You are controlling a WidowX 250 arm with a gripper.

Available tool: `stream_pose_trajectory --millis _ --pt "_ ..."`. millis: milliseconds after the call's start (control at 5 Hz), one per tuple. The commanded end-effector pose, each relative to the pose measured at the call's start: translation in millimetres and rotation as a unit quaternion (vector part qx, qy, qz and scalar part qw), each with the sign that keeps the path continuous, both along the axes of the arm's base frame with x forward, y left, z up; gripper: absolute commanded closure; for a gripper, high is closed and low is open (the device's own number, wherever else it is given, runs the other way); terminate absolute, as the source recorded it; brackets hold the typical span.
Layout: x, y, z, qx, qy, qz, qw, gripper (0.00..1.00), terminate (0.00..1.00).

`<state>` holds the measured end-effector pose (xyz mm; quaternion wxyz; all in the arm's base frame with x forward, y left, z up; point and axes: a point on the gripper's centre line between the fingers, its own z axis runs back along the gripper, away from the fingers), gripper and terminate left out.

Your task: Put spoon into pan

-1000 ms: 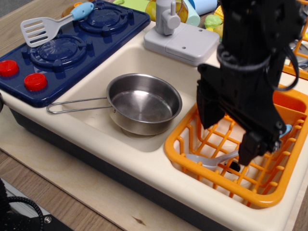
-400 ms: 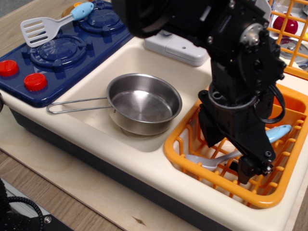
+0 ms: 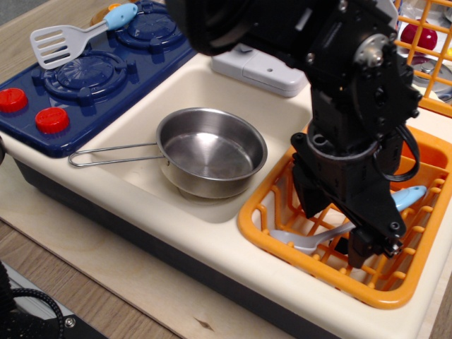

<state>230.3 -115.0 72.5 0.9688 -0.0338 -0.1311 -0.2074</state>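
The spoon (image 3: pixel 311 239) lies in the orange dish basket (image 3: pixel 296 261) at the right, its pale grey bowl toward the left and its light blue handle tip (image 3: pixel 413 195) showing at the right. My black gripper (image 3: pixel 337 227) is lowered into the basket right over the spoon's neck, with one finger on each side of it; the jaws look open, apart around the spoon. The shiny steel pan (image 3: pixel 210 152) sits empty in the cream sink (image 3: pixel 141 120), its wire handle (image 3: pixel 113 153) pointing left.
A slotted grey spatula (image 3: pixel 67 40) with a blue handle lies on the dark blue toy stove (image 3: pixel 106 70) with red knobs (image 3: pixel 52 120). A grey faucet base (image 3: pixel 261 70) stands behind the sink. Another orange rack (image 3: pixel 431 63) is at the back right.
The arm has lowered and swung over the basket, bringing the fingers down around the spoon's neck. The basket has shifted slightly. The spoon and pan stay where they were.
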Motion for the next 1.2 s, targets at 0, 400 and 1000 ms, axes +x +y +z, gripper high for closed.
stream_pose_trajectory --millis 0,400,1000 --pt "2.4 -4.7 7.9 -0.011 -0.005 0.012 0.9999 1.00 0.00" --pt "12.7 -3.1 47.1 0.000 0.033 0.010 0.9994 1.00 0.00" --pt "13.5 21.4 110.2 0.043 0.073 0.003 0.9964 1.00 0.00"
